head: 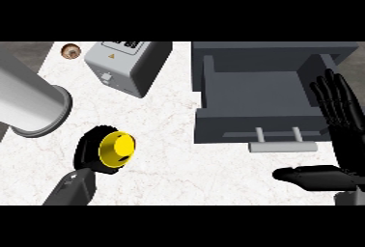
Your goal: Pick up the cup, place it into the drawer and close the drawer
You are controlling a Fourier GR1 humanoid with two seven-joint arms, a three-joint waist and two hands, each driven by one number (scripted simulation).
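Open drawer (257,91), far right: cavity accessible from above, bounded by walls and front handle (281,145). Bare counter (185,166), centre and near: free lane leftward to cup (116,148) in left hand (87,147). Obstacles, far left: toaster (128,65), grey cylinder (32,103). Right hand (342,125) stands beside drawer's right wall.

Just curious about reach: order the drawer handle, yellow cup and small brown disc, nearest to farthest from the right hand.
1. Drawer handle, beside the right hand.
2. Yellow cup, lower left, in the left hand.
3. Brown disc, top-left corner.
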